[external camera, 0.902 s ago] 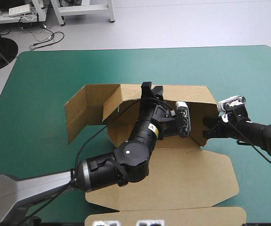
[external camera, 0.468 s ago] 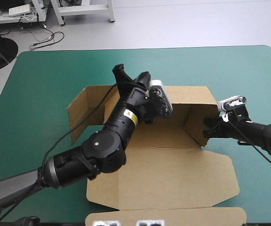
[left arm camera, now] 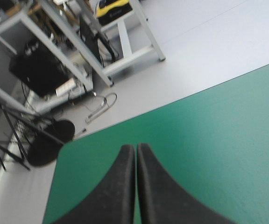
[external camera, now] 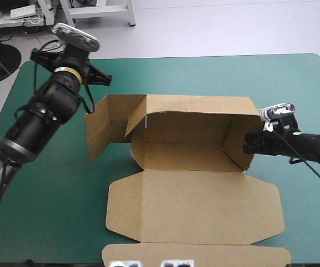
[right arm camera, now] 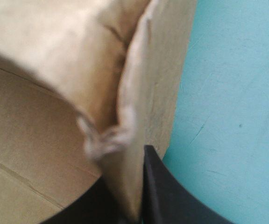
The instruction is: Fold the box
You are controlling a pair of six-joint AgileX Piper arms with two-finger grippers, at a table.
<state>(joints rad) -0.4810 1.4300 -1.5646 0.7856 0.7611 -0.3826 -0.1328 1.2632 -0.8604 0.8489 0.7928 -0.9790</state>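
1. Position. The box (external camera: 193, 167) sits at the middle of the worktop (external camera: 271, 78). Its rear wall stands upright, end flaps are raised at both ends, and the broad front panel lies flat toward the near edge.

2. Edges and clearance. A wide strip of bare teal-green cover runs between the rear wall and the far edge. There is open cover to the left of the raised left flap and to the right of the flat panel. At the near side, the outermost flap reaches almost to the worktop's edge, leaving little room there.

3. Right gripper (external camera: 249, 149). It is at the box's right end wall. The high view shows only that it touches the wall. The right wrist view shows the black fingers (right arm camera: 159, 186) pinching that wall's board edge between them, with a frayed, crumpled spot on the board just ahead of them and bare cover beside it.

4. Left gripper (left arm camera: 135, 147). Its arm is raised near the far left corner, well apart from the box. The left wrist view shows its fingers pressed together in one pointed arch, holding nothing, with the worktop's far left corner ahead of them.
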